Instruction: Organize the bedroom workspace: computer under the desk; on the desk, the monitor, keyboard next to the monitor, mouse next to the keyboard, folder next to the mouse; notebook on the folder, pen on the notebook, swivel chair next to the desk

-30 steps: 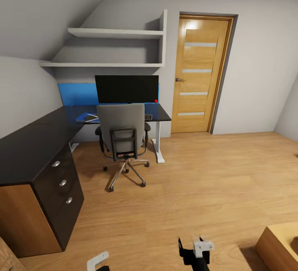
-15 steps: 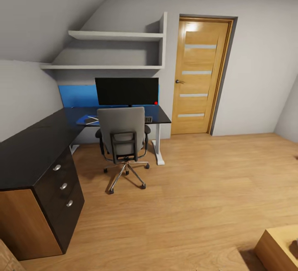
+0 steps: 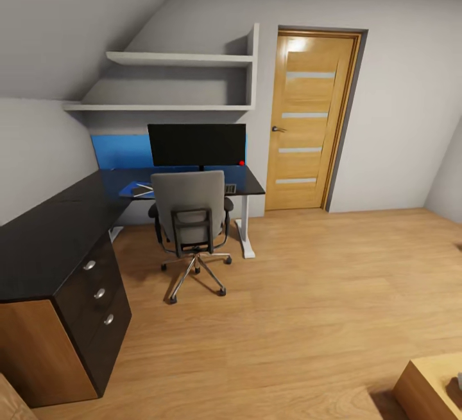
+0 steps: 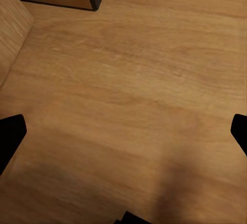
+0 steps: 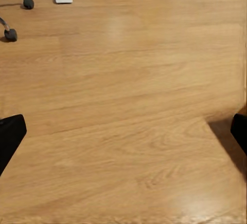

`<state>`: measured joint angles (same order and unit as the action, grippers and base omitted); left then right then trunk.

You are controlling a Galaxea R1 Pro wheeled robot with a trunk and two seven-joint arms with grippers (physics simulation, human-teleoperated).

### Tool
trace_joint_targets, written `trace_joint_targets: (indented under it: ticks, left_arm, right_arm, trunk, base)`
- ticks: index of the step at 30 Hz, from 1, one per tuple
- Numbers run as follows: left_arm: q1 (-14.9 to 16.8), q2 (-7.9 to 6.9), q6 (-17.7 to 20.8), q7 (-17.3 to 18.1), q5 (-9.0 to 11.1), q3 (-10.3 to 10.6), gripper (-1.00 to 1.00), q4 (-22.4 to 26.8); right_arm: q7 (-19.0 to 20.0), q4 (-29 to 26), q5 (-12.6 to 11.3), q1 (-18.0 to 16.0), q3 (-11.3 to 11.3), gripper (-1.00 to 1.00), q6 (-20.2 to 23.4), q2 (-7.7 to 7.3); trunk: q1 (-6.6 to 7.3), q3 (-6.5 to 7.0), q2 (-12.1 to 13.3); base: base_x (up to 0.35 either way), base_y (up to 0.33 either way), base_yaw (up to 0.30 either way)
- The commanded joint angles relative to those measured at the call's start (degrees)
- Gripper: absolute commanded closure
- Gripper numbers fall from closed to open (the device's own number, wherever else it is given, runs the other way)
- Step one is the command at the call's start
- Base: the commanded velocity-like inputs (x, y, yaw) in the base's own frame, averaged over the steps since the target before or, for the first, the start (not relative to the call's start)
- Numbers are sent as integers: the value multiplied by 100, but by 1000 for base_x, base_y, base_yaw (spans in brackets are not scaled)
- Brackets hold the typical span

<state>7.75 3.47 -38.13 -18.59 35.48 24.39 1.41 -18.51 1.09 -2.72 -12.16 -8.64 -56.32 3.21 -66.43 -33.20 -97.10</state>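
Swivel chair (image 3: pixel 190 218) tucked at desk (image 3: pixel 51 227), well apart from left end effector (image 4: pixel 123 131) and right end effector (image 5: pixel 123 131) — both spread wide, empty, over floor (image 3: pixel 308 291)

two white wall shelves (image 3: pixel 179 83), low light-wood cabinet corner (image 3: pixel 430 385)

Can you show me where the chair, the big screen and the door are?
swivel chair (image 3: pixel 188 196), head view, on its grey backrest.
monitor (image 3: pixel 196 144), head view, middle of its black screen.
door (image 3: pixel 309 131), head view, on its wooden panel.
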Motion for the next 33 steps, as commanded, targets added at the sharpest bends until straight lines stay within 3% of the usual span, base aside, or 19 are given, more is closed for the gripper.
trace_joint_targets:
  ticks: [1,6,12,33]
  left_arm:
    - [2,2,-8,-52,3,48,-100,0]
    - [-5,11,-80,-57,-11,48,-100,0]
    - [-140,19,-414,-63,-14,48,-100,0]
    - [-222,26,-472,-58,-22,57,-100,0]
  right_arm:
    - [-24,10,-18,-6,-60,-100,80,-13]
    - [-18,12,-20,-6,-67,-100,538,-62]
    - [-14,12,-26,-6,-65,-100,732,-44]
    - [-13,14,-27,-6,-59,-100,789,-65]
  trunk:
    - [23,13,39]
    - [133,103,239]
    - [265,210,480]
    - [726,587,1322]
  base:
    - [0,0,0]
    - [0,0,0]
    - [0,0,0]
    - [0,0,0]
